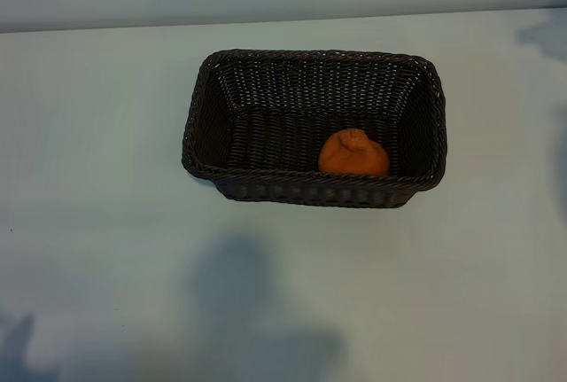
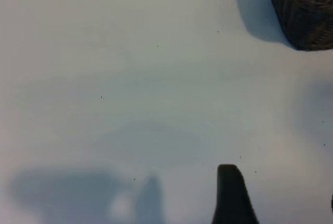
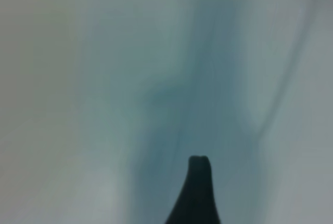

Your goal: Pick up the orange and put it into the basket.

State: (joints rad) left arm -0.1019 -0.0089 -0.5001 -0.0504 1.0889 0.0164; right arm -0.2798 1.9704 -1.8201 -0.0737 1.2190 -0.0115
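The orange (image 1: 353, 153) lies inside the dark brown wicker basket (image 1: 314, 56), against its near wall and right of centre, stem end up. Neither arm shows in the exterior view. In the left wrist view, my left gripper (image 2: 281, 193) hangs open over bare table with nothing between its jaws. One dark finger (image 2: 231, 195) is plain, and a corner of the basket (image 2: 304, 11) sits well off from it. In the right wrist view a single dark fingertip (image 3: 199, 174) of my right gripper hovers over shadowed table, open and holding nothing.
The basket stands on a pale table (image 1: 97, 222). Arm shadows (image 1: 239, 311) fall on the table's near side. The table's far edge (image 1: 266, 20) runs behind the basket.
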